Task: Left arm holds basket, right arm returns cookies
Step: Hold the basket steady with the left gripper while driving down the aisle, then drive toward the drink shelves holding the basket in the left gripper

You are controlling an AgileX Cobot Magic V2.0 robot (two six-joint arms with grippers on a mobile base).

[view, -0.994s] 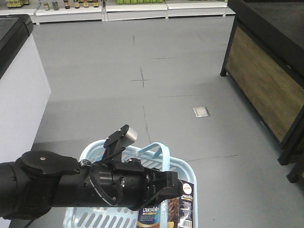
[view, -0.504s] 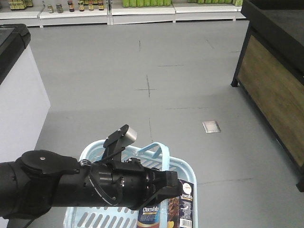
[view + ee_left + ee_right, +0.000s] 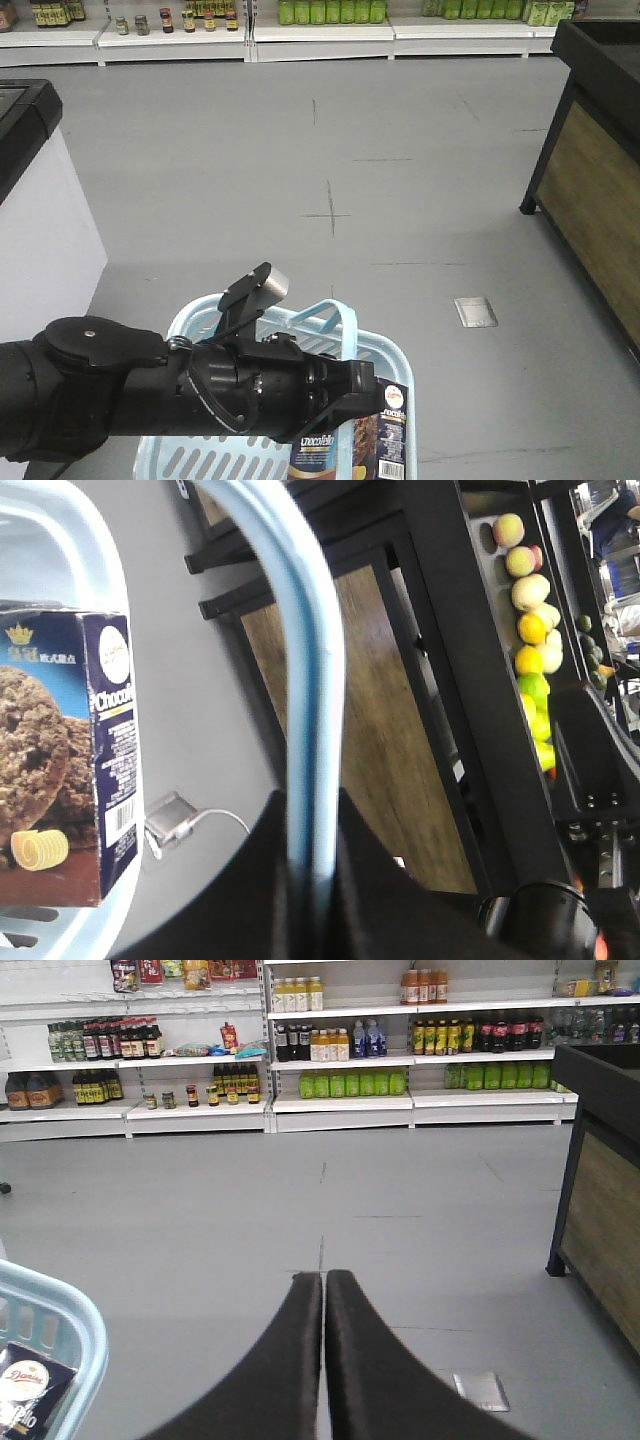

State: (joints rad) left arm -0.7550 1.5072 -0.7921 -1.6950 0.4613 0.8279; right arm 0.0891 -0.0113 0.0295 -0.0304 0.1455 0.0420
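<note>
Light-blue plastic basket (image 3: pixel 398 350) is held by its looped handle (image 3: pixel 300 680), clamped between the black fingers of the left pincer (image 3: pixel 308 820). Inside, at the basket's right-hand corner, the navy cookie box (image 3: pixel 384 438) stands upright against the wall, with its barcode side showing. The right pincer (image 3: pixel 323 1280) is pressed together on nothing, beside the basket, over grey floor (image 3: pixel 200 1220) and facing stocked shelves (image 3: pixel 340 1050).

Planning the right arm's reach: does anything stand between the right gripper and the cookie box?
Yes. The basket wall lies between the right gripper and the cookies, and in the front view the left arm crosses the basket, covering the box's upper corner.
</note>
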